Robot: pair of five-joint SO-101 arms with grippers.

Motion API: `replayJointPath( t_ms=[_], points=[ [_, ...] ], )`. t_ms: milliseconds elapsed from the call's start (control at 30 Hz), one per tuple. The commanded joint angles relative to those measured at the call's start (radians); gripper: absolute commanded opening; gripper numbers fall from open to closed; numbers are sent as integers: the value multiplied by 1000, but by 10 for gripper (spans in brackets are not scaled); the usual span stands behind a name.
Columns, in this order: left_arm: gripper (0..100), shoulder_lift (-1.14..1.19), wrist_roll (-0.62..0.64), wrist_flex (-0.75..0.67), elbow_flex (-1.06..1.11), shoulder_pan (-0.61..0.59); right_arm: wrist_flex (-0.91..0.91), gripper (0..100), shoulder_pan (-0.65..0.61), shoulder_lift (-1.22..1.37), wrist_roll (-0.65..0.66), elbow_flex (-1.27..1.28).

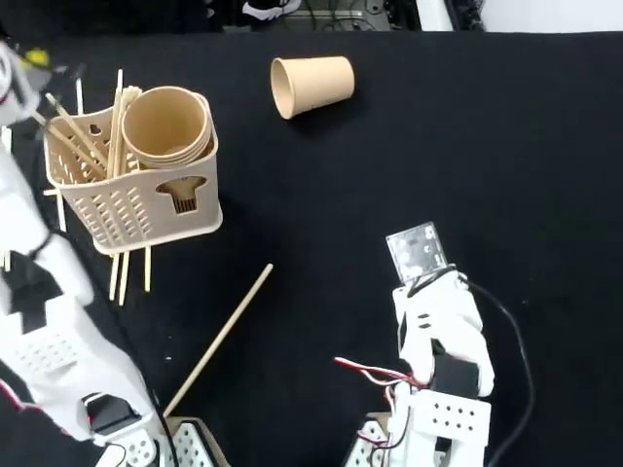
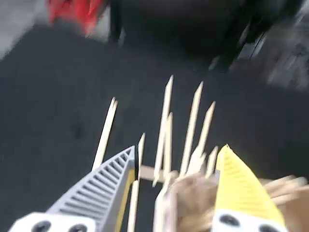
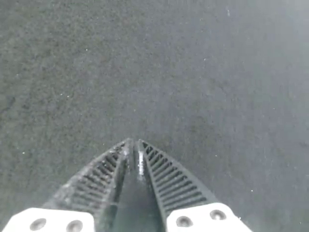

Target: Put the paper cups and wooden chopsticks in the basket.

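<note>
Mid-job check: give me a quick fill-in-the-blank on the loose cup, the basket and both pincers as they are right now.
1. The paper cup outside the basket lies on its ____.
2. The right pincer is ____, with nothing in it, over bare table.
3. The left pincer is ____ above the chopsticks standing in the basket.

Missing words: side; shut; open.
</note>
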Motion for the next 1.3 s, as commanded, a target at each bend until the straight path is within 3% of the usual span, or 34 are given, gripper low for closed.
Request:
replayJointPath(
  t_ms=[0,267,467,633,967,1267],
  points=[
    [263,-103,-78,6,331,-116,-25,23,6,-25,-18,-1],
    [263,-451,-181,-25,808,-160,-15,19,-49,-25,-14,-1],
    [267,-756,-262,-310,1288,-300,9,20,-51,-25,-11,-1],
    [268,-961,-264,-433,1494,-394,9,21,-52,-25,-11,-1],
    [268,-1049,-176,-420,1483,-219,11,22,-54,-25,-11,-1],
    [268,-1033,46,-120,1153,-226,11,22,-54,-24,-11,-1]
  ],
)
